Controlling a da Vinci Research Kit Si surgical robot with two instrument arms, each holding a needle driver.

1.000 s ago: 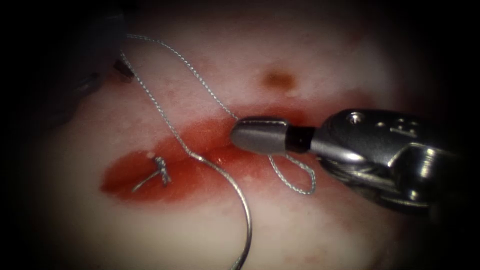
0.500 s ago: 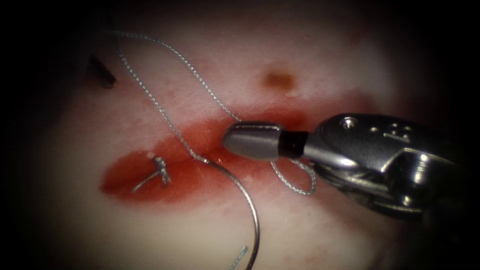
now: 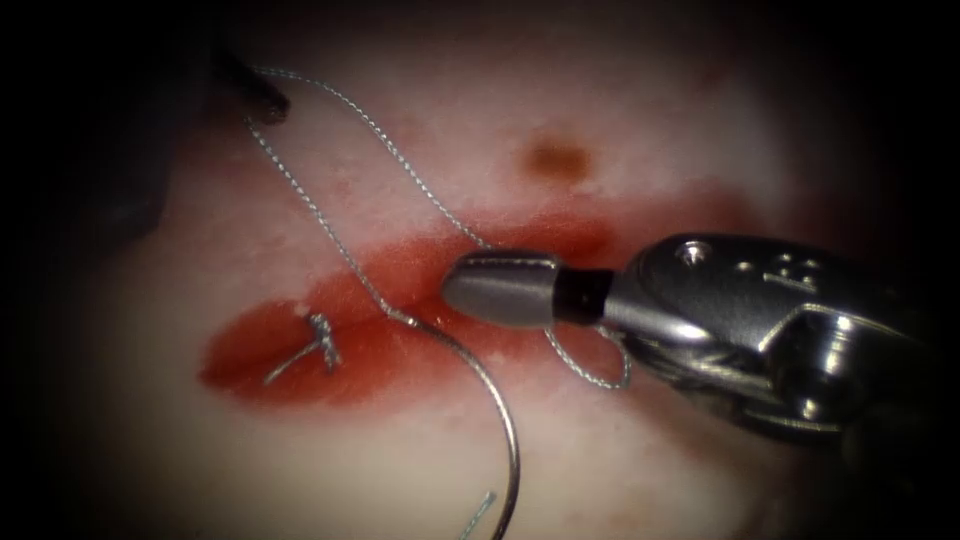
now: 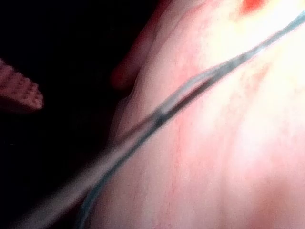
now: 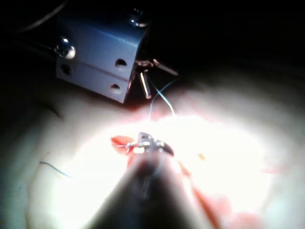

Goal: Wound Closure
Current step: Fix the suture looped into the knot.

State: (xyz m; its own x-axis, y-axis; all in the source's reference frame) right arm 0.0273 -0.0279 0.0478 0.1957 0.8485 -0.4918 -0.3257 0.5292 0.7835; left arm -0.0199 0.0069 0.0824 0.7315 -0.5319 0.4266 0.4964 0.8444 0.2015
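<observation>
The wound is viewed by the endoscope from above and in front, at close range. The tissue and thread are seen from very close in the left wrist view. The right tool is followed along its shaft toward the cut, which is shared with the endoscope view.

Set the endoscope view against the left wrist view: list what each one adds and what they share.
Endoscope view: the right gripper over the cut, what it holds unclear; the curved needle lying on the tissue, held by neither gripper; a tied knot with cut ends. Left wrist view: the left gripper, its toothed face seen from close. Shared: the thread, the tissue and the red fluid.
</observation>
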